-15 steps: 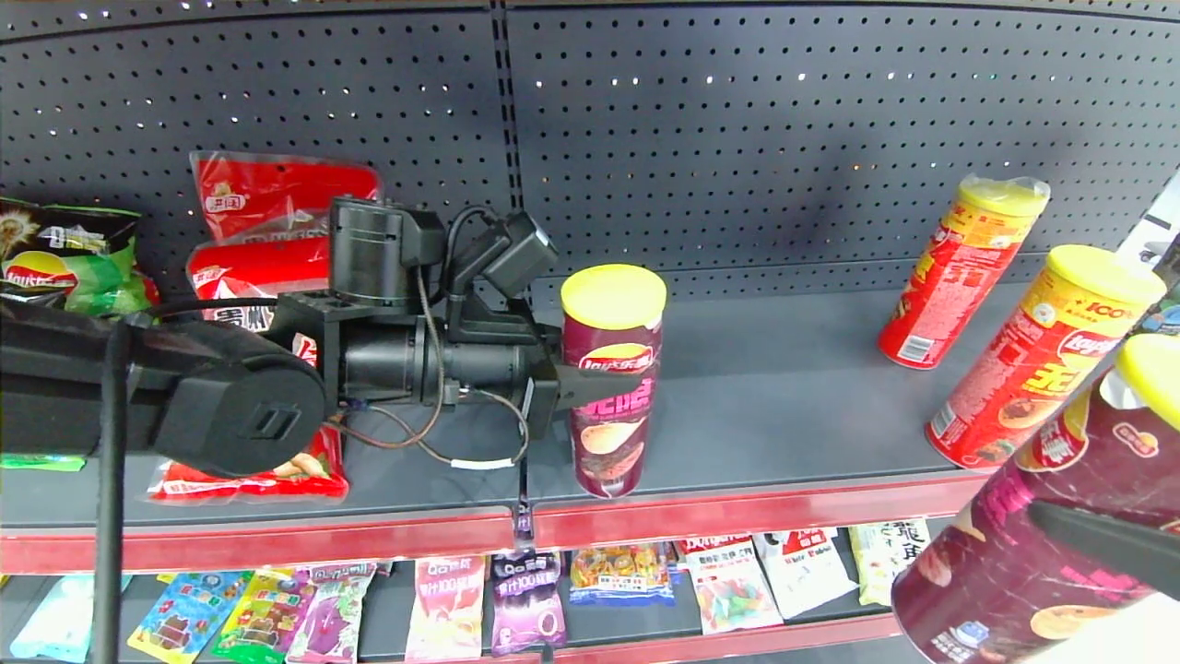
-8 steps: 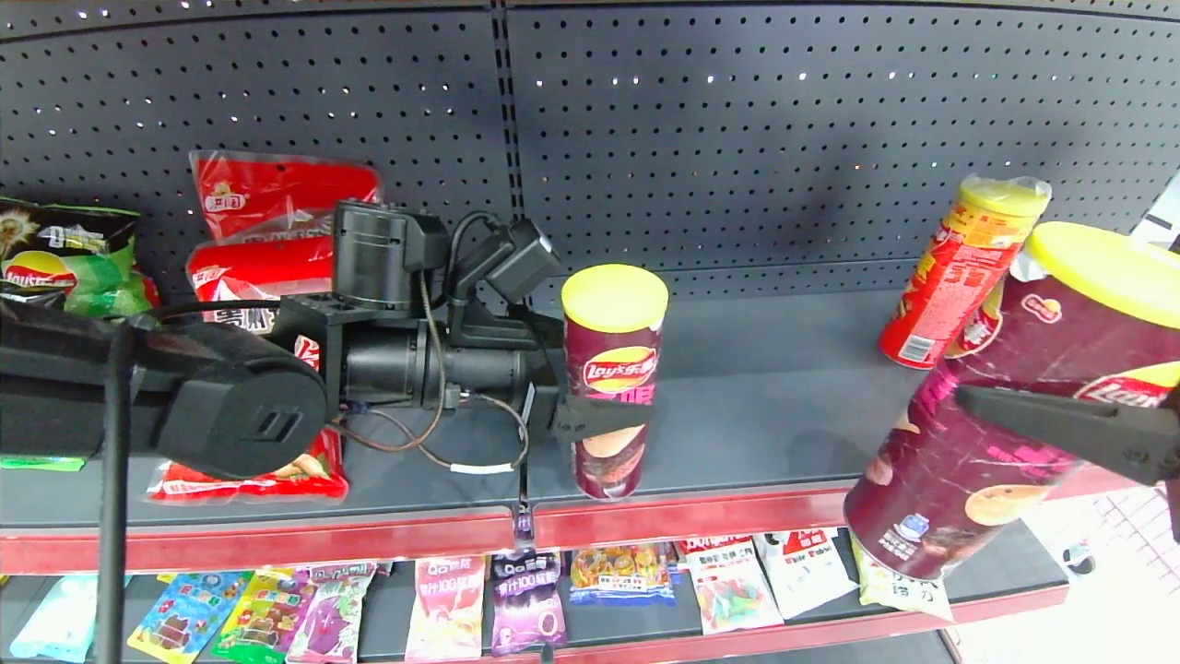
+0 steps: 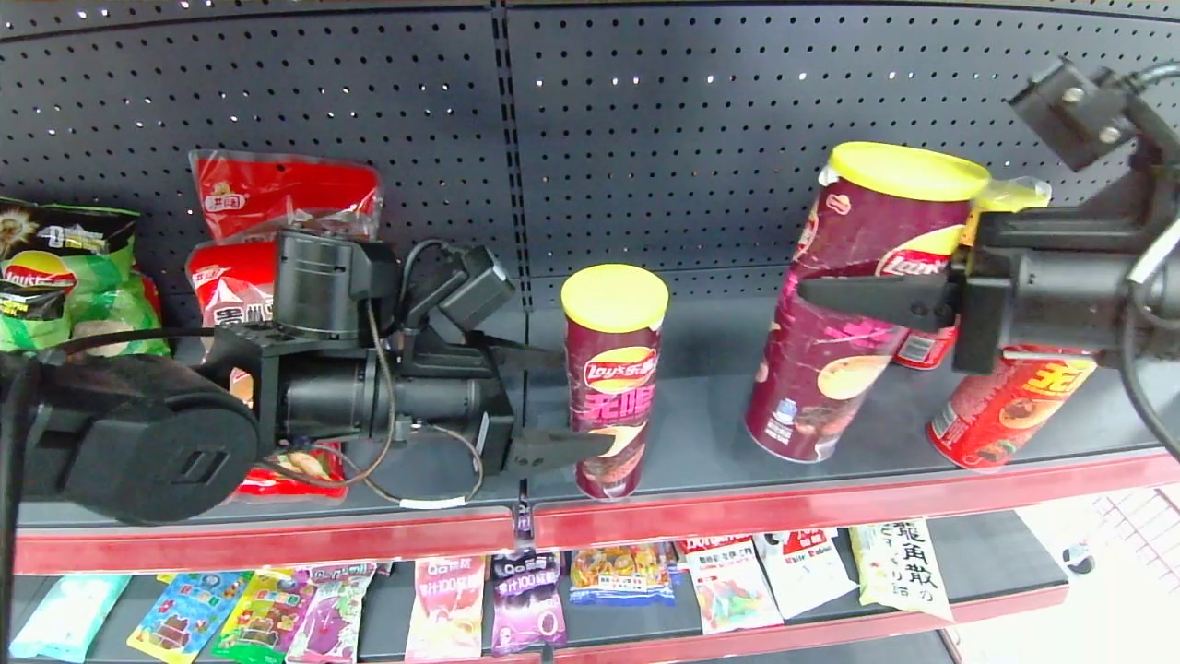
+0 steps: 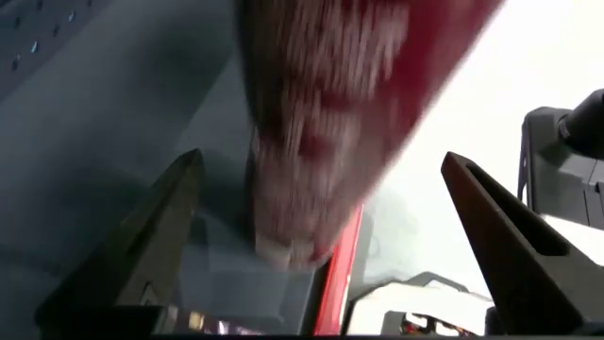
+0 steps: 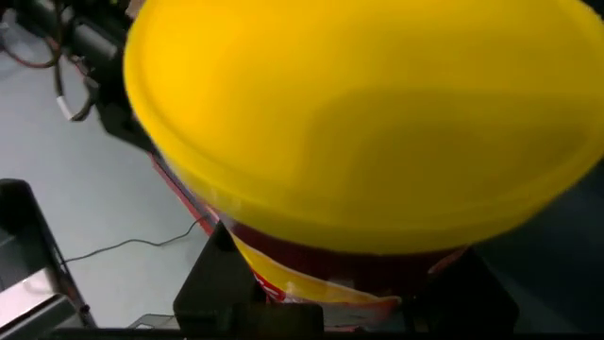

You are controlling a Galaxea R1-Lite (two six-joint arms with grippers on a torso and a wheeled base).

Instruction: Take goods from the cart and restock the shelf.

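Note:
A purple chip can (image 3: 613, 378) with a yellow lid stands upright near the front of the upper shelf (image 3: 701, 415). My left gripper (image 3: 581, 401) is open, its fingers (image 3: 562, 445) on either side of the can's lower half; the left wrist view shows the same can (image 4: 321, 142) blurred between the wide fingers (image 4: 142, 246). My right gripper (image 3: 834, 290) is shut on a second purple can (image 3: 830, 369), which leans to the right with its base above the shelf surface. From the right wrist, its yellow lid (image 5: 359, 123) is seen from above.
Two red chip cans (image 3: 1009, 406) lean at the shelf's right end, just behind my right arm. Red snack bags (image 3: 277, 194) and a green chip bag (image 3: 64, 277) sit at the left. Small packets (image 3: 627, 576) line the lower shelf. Pegboard backs the shelf.
My left gripper has opened and drawn back a little to the left, its fingers still at the centre can. The right arm has swung the second purple can up and left, from the lower right to above the shelf.

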